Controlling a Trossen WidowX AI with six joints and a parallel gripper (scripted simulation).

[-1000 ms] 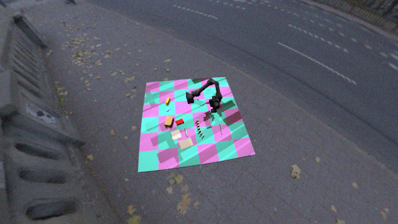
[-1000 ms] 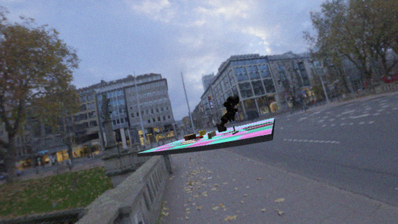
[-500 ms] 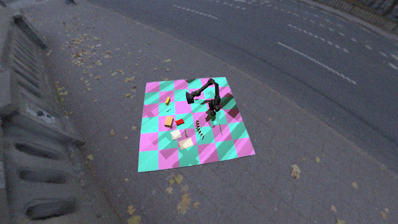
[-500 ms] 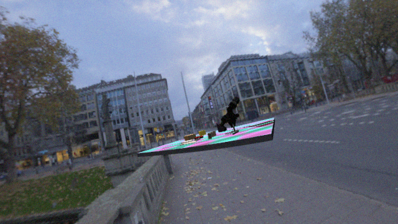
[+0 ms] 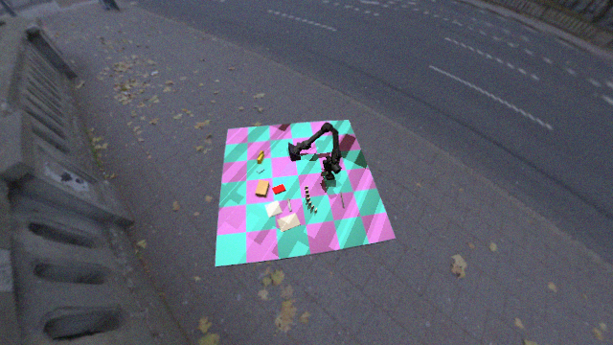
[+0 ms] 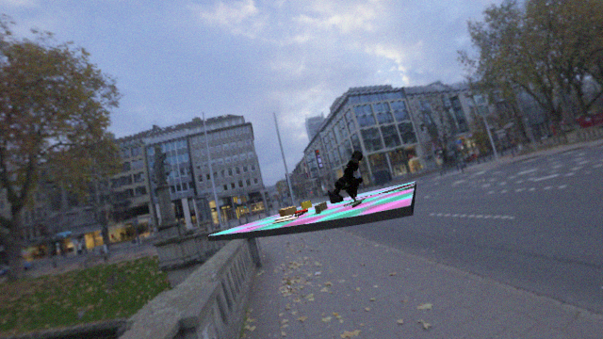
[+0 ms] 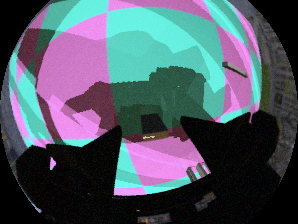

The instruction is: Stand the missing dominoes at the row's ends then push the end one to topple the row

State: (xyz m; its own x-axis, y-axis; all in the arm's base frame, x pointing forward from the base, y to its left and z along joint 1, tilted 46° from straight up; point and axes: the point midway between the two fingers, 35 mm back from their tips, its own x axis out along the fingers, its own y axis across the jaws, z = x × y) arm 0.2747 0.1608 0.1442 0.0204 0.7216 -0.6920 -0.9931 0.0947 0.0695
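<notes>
You'll find the row of dominoes [image 5: 309,199], small pale upright tiles, standing mid-mat on the checkered pink-and-teal mat [image 5: 239,249], below the arm; your gripper [image 5: 329,175] hangs to the right of its upper end, jaws spread, grasping nothing

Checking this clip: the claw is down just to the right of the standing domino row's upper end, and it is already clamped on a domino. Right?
Not quite. The claw is down to the right of the standing domino row's upper end, but it is not clamped on anything: the wrist view shows its fingers spread wide with a small flat piece, seemingly a lying domino, on the mat between them, not yet gripped.
</notes>
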